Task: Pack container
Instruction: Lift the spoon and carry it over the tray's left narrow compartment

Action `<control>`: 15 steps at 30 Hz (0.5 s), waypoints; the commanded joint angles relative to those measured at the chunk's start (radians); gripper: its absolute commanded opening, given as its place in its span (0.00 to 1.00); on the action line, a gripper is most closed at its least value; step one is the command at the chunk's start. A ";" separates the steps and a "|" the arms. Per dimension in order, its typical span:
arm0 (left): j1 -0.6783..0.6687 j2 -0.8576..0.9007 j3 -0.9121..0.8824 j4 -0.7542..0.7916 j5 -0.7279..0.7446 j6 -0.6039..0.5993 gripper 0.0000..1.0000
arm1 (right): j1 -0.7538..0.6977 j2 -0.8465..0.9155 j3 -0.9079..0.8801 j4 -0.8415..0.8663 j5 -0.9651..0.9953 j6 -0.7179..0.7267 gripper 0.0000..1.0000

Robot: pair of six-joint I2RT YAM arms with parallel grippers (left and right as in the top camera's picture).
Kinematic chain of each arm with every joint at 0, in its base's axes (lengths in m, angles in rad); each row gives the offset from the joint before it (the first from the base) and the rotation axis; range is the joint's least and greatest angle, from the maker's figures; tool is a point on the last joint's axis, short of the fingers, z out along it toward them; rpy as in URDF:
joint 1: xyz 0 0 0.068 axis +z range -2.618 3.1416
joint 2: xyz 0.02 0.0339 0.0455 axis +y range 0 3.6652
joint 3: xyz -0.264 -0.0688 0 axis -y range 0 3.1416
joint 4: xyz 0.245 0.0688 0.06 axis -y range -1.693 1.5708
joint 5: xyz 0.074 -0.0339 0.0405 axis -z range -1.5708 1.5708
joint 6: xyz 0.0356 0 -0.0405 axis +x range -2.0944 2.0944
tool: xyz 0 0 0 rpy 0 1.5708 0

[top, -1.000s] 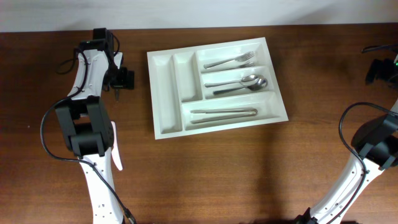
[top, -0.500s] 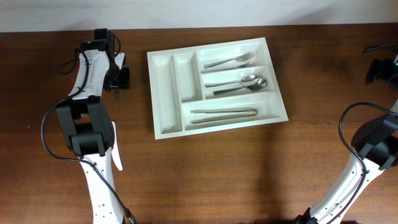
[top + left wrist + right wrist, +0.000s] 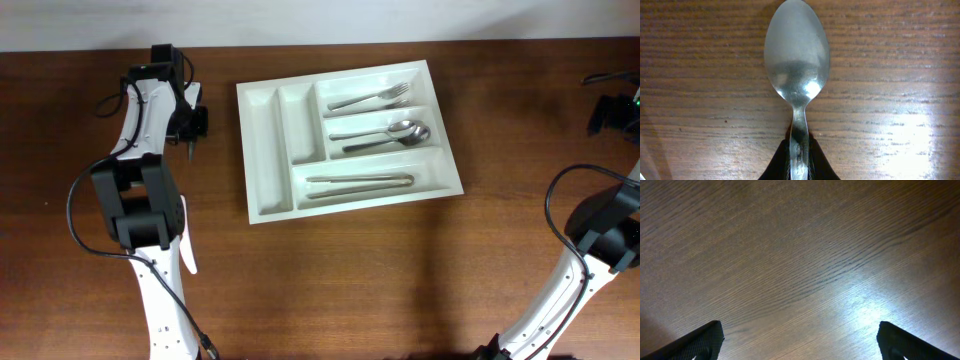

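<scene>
Your left wrist camera shows what the overhead view hardly does: the left gripper (image 3: 799, 161) is pinched on the handle of a metal spoon (image 3: 797, 55), whose bowl faces the camera over the wooden table (image 3: 900, 75). From overhead you see that gripper to the left of the white cutlery tray (image 3: 262, 150), near its left wall but apart from it. The tray's two narrow upright compartments lie closest to it. Beyond them, the long compartments hold forks (image 3: 370, 98), spoons (image 3: 380, 135) and long straight cutlery (image 3: 358, 181). Your right gripper (image 3: 800, 341) has its fingers spread wide over bare wood, well apart from the tray at the table's far right.
</scene>
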State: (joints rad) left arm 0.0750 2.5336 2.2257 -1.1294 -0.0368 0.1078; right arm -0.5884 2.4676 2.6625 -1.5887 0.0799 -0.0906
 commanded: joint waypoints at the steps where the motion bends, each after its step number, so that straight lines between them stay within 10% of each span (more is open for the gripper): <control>1: 0.004 0.041 0.072 -0.019 -0.011 -0.002 0.02 | -0.002 -0.004 -0.007 0.001 -0.005 -0.010 0.99; 15: -0.053 0.041 0.475 -0.196 -0.006 -0.002 0.02 | -0.002 -0.004 -0.007 0.001 -0.005 -0.010 0.99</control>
State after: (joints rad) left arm 0.0536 2.5771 2.6301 -1.2934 -0.0410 0.1078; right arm -0.5884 2.4676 2.6625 -1.5887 0.0799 -0.0910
